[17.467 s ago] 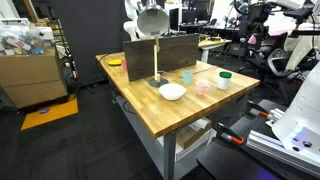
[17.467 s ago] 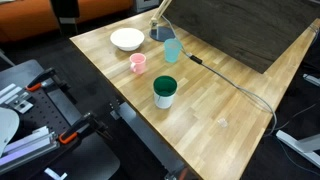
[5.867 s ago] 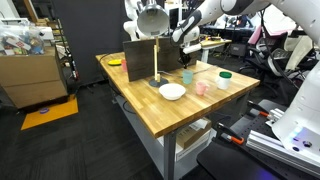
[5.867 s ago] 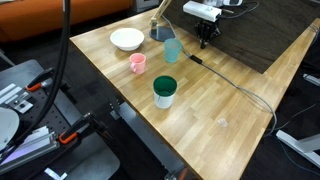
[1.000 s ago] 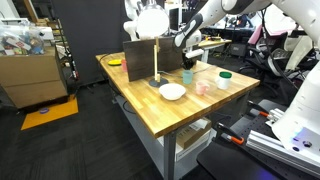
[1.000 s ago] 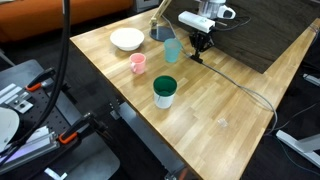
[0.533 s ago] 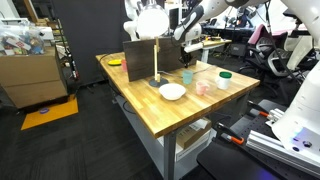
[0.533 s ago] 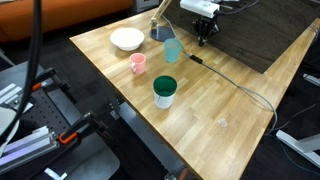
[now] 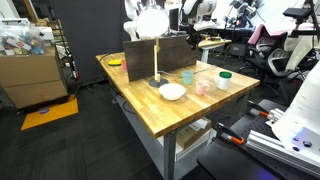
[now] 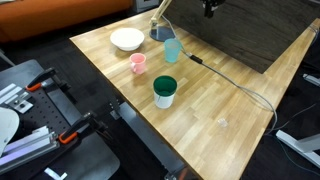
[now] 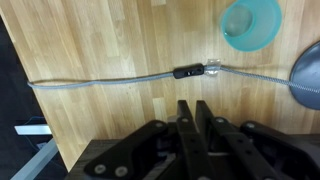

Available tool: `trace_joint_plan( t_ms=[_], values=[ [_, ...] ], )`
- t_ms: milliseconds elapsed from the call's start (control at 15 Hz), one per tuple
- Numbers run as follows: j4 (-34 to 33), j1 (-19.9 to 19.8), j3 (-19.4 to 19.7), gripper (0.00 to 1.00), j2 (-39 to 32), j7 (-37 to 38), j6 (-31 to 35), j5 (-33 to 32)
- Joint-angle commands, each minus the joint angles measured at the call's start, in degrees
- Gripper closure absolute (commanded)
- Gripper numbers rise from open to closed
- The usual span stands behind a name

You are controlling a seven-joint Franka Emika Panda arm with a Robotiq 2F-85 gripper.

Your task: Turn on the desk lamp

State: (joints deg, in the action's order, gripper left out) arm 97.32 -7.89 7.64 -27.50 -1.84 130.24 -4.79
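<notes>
The desk lamp point(image 9: 150, 20) stands at the back of the wooden table point(image 9: 150, 110), and its dome shade glows bright white. Its dark base point(image 10: 160, 32) shows beside the teal cup point(image 10: 172, 49). The lamp's grey cable point(image 10: 232, 84) runs across the table with a small inline switch point(image 11: 190, 71). My gripper point(image 11: 195, 103) hangs high above that switch, with its fingers almost together and nothing between them. In an exterior view only its tip point(image 10: 211, 9) shows at the top edge.
On the table are a white bowl point(image 10: 127, 39), a pink cup point(image 10: 138, 63) and a green-and-white cup point(image 10: 164, 91). A dark upright panel point(image 10: 255, 35) stands behind the cable. The teal cup point(image 11: 250, 22) lies just beyond the switch.
The lamp shade has gone from grey to glowing white. My gripper has lifted straight up from the inline switch and away from the table over the last second.
</notes>
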Motion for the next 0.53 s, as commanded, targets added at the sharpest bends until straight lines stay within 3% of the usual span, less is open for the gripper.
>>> trace_joint_plan(
  t_ms=[0,67,467],
  values=[
    [1.1,-0.1,-0.2,0.78,0.7,0.1,0.0,-0.1],
    [1.6,0.0,-0.2,0.74,0.6,0.2,0.1,-0.1],
    [1.7,0.1,-0.2,0.74,0.3,0.4,0.6,-0.1]
  ],
)
